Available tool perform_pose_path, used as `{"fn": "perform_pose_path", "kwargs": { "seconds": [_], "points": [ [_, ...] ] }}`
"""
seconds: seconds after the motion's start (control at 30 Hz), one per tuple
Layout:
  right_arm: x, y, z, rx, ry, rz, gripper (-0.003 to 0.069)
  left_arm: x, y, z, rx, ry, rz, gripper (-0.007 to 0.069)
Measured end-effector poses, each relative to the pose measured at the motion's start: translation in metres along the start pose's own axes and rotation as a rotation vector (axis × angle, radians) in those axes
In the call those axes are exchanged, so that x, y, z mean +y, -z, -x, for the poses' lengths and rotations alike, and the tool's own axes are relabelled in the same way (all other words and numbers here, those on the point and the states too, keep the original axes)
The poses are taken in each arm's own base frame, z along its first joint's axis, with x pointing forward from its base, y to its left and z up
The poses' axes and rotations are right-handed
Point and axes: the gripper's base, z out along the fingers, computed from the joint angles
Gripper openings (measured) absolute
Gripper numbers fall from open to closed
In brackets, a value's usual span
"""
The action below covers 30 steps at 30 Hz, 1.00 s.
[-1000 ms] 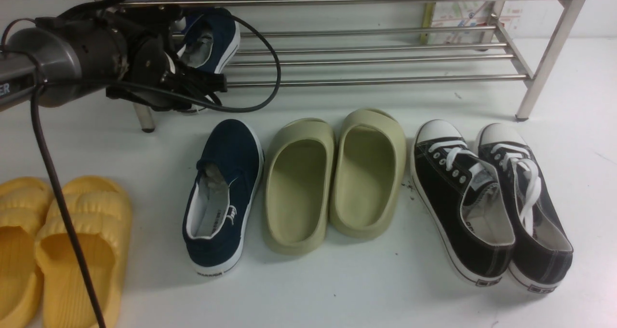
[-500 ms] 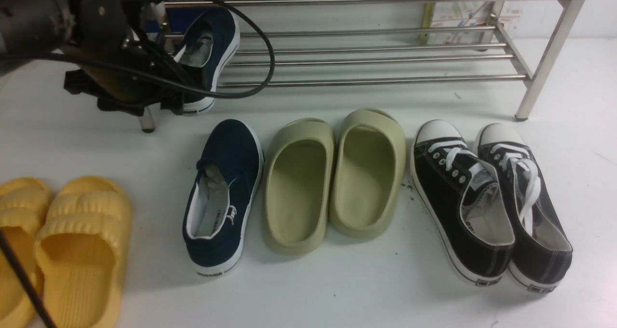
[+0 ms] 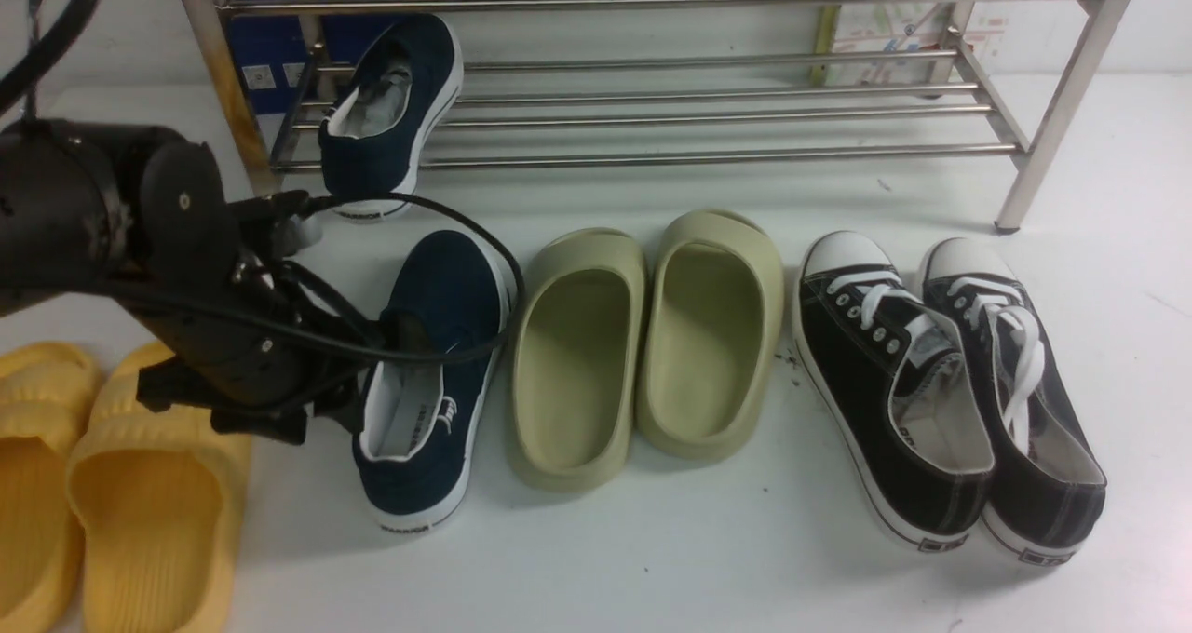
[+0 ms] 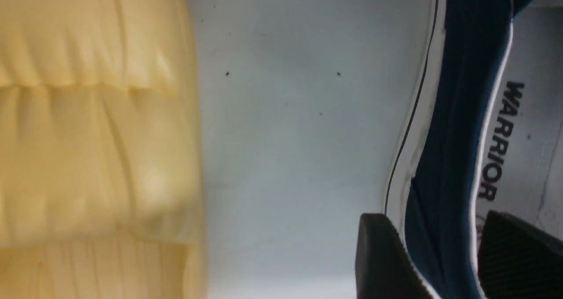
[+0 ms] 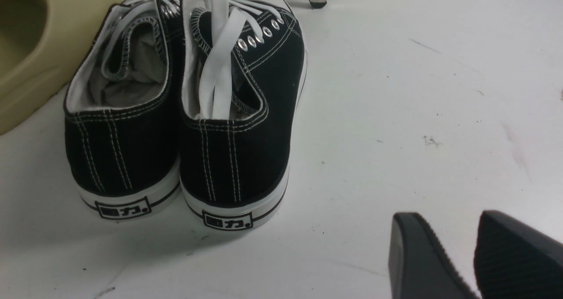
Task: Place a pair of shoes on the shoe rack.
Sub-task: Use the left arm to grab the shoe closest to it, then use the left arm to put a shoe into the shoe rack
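One navy-blue canvas slip-on sneaker (image 3: 391, 112), with a white rubber sole and white lining, sits on the lower rails at the left end of the wide, shiny stainless-steel shoe rack (image 3: 708, 158). Its toe points toward the back and its heel hangs out past the front rail. Its mate, the second navy slip-on (image 3: 438, 372), lies flat on the white surface (image 3: 652, 558) just in front of the rack, with "WARRIOR" printed in black on its white insole.

The robot's left gripper (image 4: 435, 220) is spread across that shoe's side wall at the opening. One black ribbed finger sits outside by the sole and the other inside over the insole. Whether the pads press the canvas is hard to tell from the close wrist view.

To the right lie a pair of olive-green foam slides (image 3: 643, 344), then a pair of black lace-up sneakers with white toe caps (image 3: 941, 382). Yellow ridged foam slides (image 3: 121, 484) sit at far left. The right gripper (image 5: 446, 220) hangs agape and empty over bare surface behind the black sneakers' heels.
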Motion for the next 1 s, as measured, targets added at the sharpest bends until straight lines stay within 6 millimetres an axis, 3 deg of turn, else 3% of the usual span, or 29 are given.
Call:
{"fn": "perform_pose_path", "kwargs": {
  "seconds": [0.27, 0.4, 0.5, 0.6, 0.63, 1.0],
  "points": [
    [0.0, 0.0, 0.0, 0.001, 0.0, 0.0, 0.0239, 0.001, -0.042, 0.001, 0.017, 0.032, -0.013, 0.0225],
    [0.0, 0.0, 0.0, 0.001, 0.0, 0.0, 0.0239, 0.001, -0.052, 0.001, 0.046, 0.022, -0.008, 0.0214],
    [0.0, 0.0, 0.0, 0.001, 0.0, 0.0, 0.0239, -0.001, -0.05, 0.002, 0.057, 0.003, -0.012, 0.0174],
    [0.0, 0.0, 0.0, 0.001, 0.0, 0.0, 0.0239, -0.004, -0.044, 0.006, 0.095, -0.029, -0.007, 0.0018],
    [0.0, 0.0, 0.0, 0.001, 0.0, 0.0, 0.0239, -0.004, -0.042, 0.007, 0.103, -0.037, -0.006, -0.0002],
    [0.0, 0.0, 0.0, 0.001, 0.0, 0.0, 0.0239, -0.02, 0.005, 0.025, 0.031, -0.041, -0.096, -0.0001]
  ]
}}
